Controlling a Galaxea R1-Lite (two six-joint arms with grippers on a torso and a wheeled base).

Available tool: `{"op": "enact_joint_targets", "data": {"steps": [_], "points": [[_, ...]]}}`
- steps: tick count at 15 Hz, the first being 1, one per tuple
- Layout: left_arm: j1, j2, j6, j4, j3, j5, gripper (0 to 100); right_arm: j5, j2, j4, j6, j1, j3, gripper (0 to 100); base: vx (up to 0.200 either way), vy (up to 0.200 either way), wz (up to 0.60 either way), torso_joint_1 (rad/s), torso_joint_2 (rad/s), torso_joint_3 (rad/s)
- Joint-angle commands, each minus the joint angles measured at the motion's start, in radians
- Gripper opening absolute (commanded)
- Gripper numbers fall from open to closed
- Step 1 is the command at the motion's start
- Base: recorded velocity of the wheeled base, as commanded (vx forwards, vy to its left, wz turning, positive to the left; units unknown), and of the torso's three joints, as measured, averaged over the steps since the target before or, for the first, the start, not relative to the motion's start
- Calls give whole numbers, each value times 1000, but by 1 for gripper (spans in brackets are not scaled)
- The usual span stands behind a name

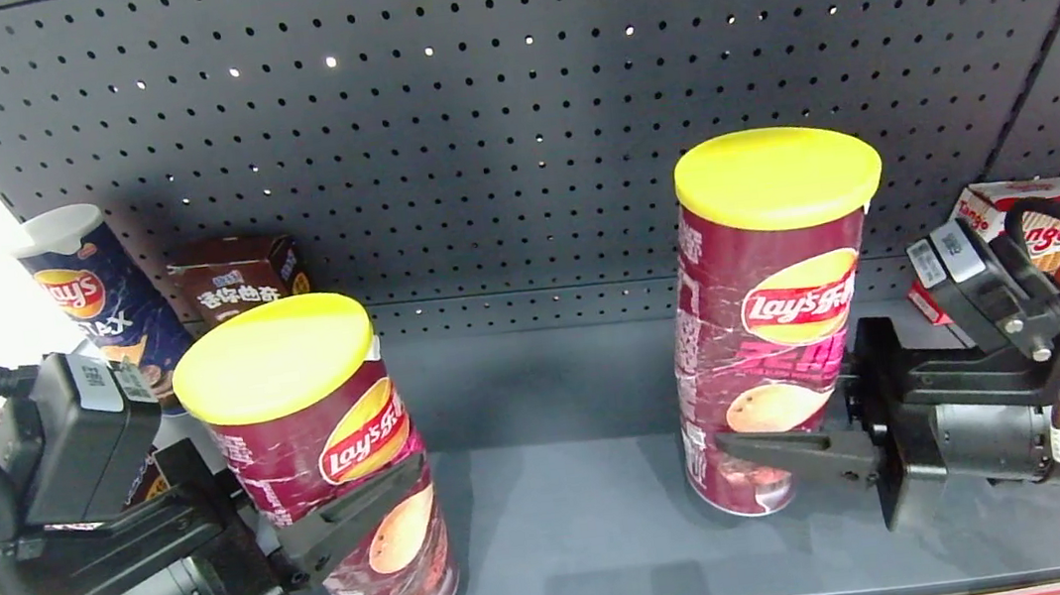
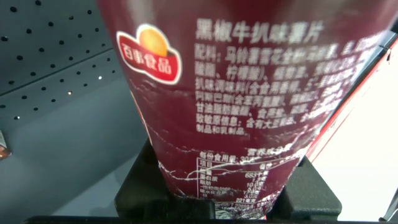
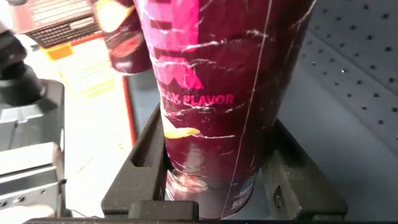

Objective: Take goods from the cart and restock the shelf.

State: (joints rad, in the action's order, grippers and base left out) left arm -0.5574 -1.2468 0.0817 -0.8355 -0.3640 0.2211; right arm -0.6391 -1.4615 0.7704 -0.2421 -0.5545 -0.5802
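Left pincer [image 1: 364,501] pinches the left can [image 1: 329,460]. Its long axis is tilted, yellow lid leaning to the robot's left, base at the shelf's [image 1: 577,532] front edge. Right pincer [image 1: 757,451] pinches the right can [image 1: 773,330], near upright, farther in. The left wrist view shows back-label print that the head view hides.
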Motion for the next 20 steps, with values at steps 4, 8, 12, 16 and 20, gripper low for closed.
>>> {"op": "enact_joint_targets", "data": {"steps": [4, 8, 12, 16, 20], "points": [[1, -5, 0, 0, 0, 3, 0, 33, -25, 56, 3, -32, 66, 0, 0, 0, 0, 0, 0, 0], [1, -6, 0, 0, 13, 4, 0, 38, -112, 148, 4, -32, 65, 0, 0, 0, 0, 0, 0, 0], [1, -8, 0, -4, 27, 4, 0, 38, -200, 239, 4, -33, 105, 0, 0, 0, 0, 0, 0, 0], [1, -2, -2, -8, 62, 6, 0, 65, -296, 374, 4, -38, 166, 0, 0, 0, 0, 0, 0, 0], [-1, -2, -2, -8, 70, 6, 0, 65, -298, 377, 4, -35, 191, 0, 0, 0, 0, 0, 0, 0]]}}
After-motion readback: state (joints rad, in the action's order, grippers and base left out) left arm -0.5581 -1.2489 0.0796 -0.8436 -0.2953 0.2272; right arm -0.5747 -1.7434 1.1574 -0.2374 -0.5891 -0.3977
